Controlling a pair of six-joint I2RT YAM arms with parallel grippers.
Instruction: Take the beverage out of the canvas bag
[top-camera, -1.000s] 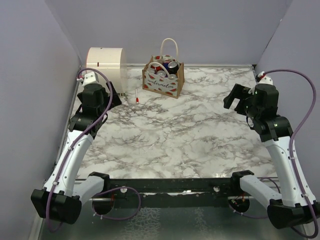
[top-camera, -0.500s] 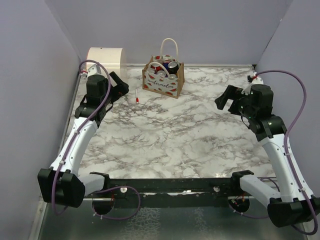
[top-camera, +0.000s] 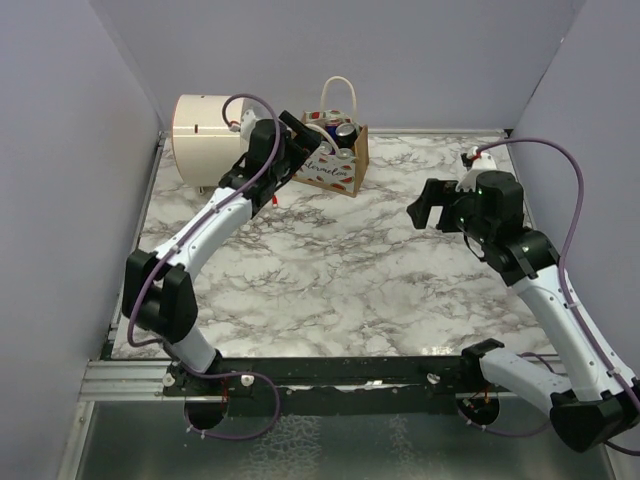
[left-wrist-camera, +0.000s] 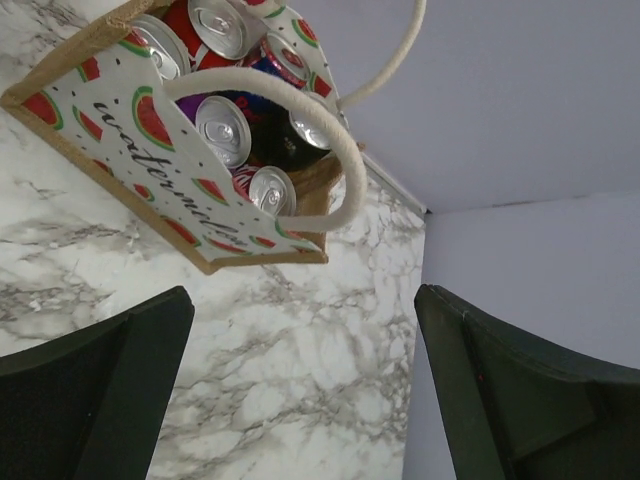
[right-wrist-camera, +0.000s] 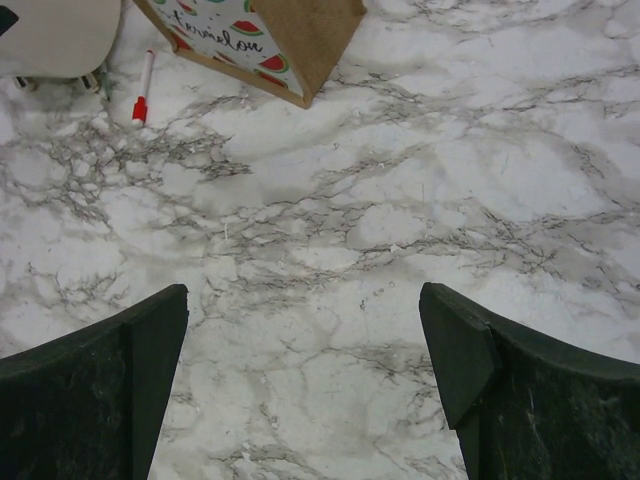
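Left tool (top-camera: 303, 138) has swung beside the canvas bag (top-camera: 340, 173).

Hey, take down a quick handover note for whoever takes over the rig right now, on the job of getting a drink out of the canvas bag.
Hands: the left hand is open and empty, hovering close to the canvas bag and looking down into its open top. The right hand is open and empty, over bare table, well away from the bag.
Things: the bag stands upright near the far edge. Several cans stand inside, tops up. A white handle arches over them.
Done: nothing is out yet.
Left: reach in past the handle, grip one can, lift it clear and set it on the table.
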